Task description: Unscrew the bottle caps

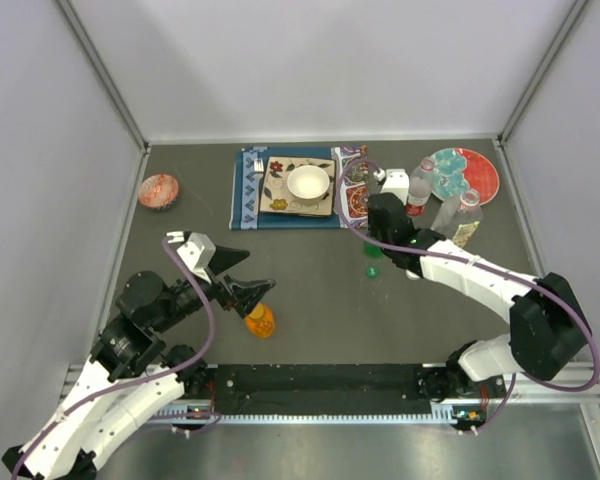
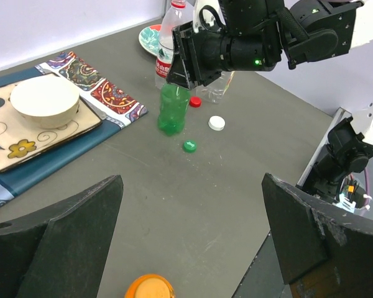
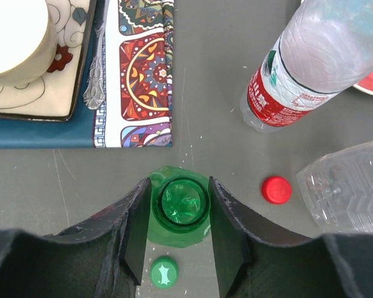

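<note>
My right gripper point(image 3: 179, 214) is opening at the neck of the small green bottle point(image 3: 183, 203), which stands upright with its mouth open; it also shows in the left wrist view point(image 2: 173, 110). The green cap point(image 3: 164, 272) lies on the table just beside it. The red cap point(image 3: 276, 189) and the white cap point(image 2: 217, 123) lie loose near the clear red-label bottle point(image 3: 298, 68) and the larger clear bottle point(image 3: 348, 186). My left gripper point(image 2: 193, 186) is open and empty. The squat orange bottle point(image 1: 260, 320) stands just below it, its orange cap point(image 2: 150, 287) on.
A white bowl point(image 1: 308, 183) sits on a patterned tray over a blue placemat point(image 1: 245, 190) at the back, with a spoon point(image 3: 94, 68) beside it. A colourful plate point(image 1: 470, 172) lies back right, and a red dish point(image 1: 158, 190) back left.
</note>
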You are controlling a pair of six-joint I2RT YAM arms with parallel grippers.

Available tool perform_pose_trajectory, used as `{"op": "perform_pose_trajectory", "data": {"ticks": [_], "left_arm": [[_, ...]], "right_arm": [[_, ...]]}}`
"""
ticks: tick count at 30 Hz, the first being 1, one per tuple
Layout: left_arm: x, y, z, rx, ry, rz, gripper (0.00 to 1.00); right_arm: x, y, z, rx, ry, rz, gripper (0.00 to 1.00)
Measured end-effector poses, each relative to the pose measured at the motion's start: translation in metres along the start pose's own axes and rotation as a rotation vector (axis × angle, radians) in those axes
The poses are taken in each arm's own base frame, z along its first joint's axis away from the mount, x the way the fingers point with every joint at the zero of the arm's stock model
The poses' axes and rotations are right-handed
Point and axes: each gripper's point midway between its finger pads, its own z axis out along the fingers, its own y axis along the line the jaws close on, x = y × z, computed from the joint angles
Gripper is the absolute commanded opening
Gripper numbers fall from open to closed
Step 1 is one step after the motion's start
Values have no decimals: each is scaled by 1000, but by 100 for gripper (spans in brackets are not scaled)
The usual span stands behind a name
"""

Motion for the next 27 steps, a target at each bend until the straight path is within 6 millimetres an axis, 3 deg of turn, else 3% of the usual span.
{"op": "perform_pose_trajectory", "data": {"ticks": [7, 14, 23, 27], "left_arm": [[4, 0, 3, 6, 17, -6, 99], [5, -1, 3, 13, 22, -14, 99], [7, -3, 4, 22, 27, -27, 99], [9, -4, 4, 28, 33, -34, 99]], "right_arm": [[12, -4, -4, -1, 34, 3, 49], [10, -4, -8, -11, 35, 9, 49], [10, -3, -9, -16, 37, 10, 43], [10, -3, -9, -17, 37, 15, 53]]}}
